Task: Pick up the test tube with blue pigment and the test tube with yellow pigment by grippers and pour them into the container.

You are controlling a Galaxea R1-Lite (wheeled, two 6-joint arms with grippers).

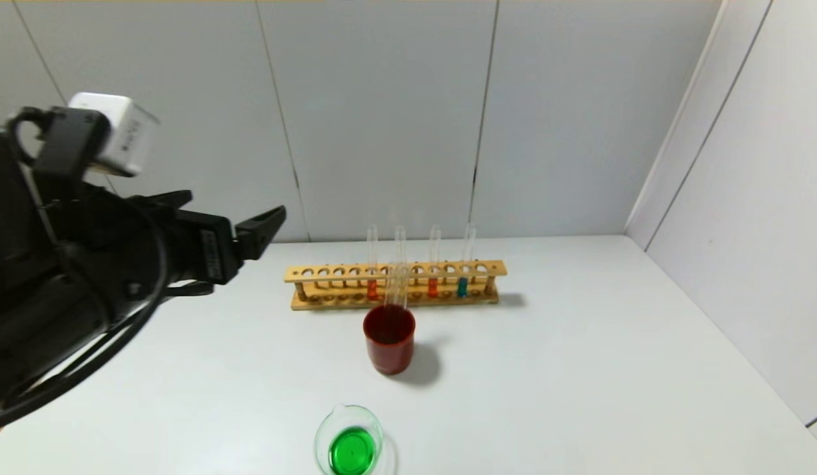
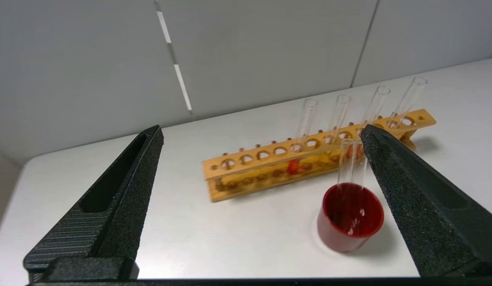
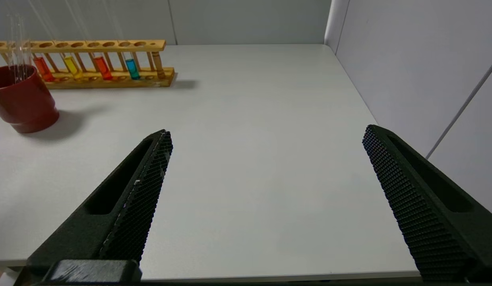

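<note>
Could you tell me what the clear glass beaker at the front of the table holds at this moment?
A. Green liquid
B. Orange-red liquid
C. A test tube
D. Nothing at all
A: in the head view the beaker holds a bright green pool, with no tube in it; the empty tubes stand in the red cup instead.

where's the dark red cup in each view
Head view: dark red cup at centre, just in front of the wooden rack.
Left wrist view: cup in front of the rack's right half, near one finger.
Right wrist view: cup at the picture's edge.
Shared landmark: the wooden rack.
</note>
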